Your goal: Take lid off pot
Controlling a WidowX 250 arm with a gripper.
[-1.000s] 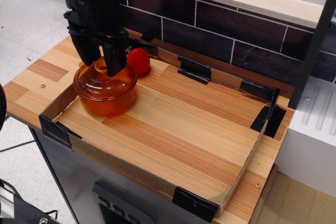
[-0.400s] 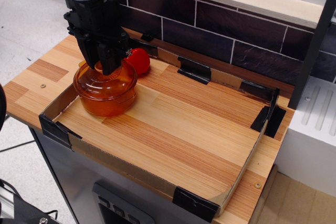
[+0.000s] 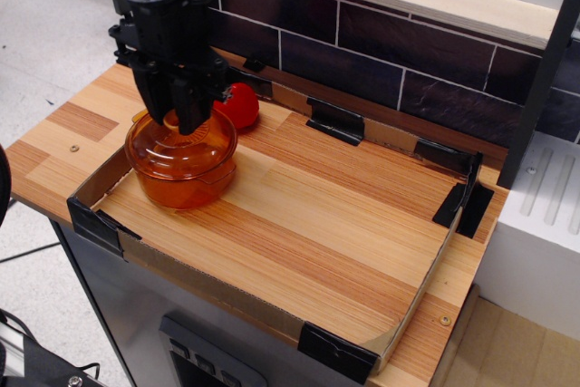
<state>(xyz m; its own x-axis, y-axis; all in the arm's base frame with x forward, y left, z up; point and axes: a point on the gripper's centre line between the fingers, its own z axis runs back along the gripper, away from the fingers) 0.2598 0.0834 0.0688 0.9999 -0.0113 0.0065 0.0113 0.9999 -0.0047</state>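
So, far left of the wood table (image 3: 317, 215): amber pot (image 3: 181, 178) sits in the back-left corner of the cardboard fence (image 3: 421, 287), w/ the lid (image 3: 172, 147) still on top. Black gripper (image 3: 177, 117) is straight above, fingers (image 3: 192, 106) nearly together, pinched on the lid's pale knob (image 3: 172, 120) at centre. Can't tell for sure whether the pot base is touching the boards or slightly off them, tho. Just right of the gripper, behind the pot, a red ball (image 3: 240, 104) near the tiled wall (image 3: 381, 43).
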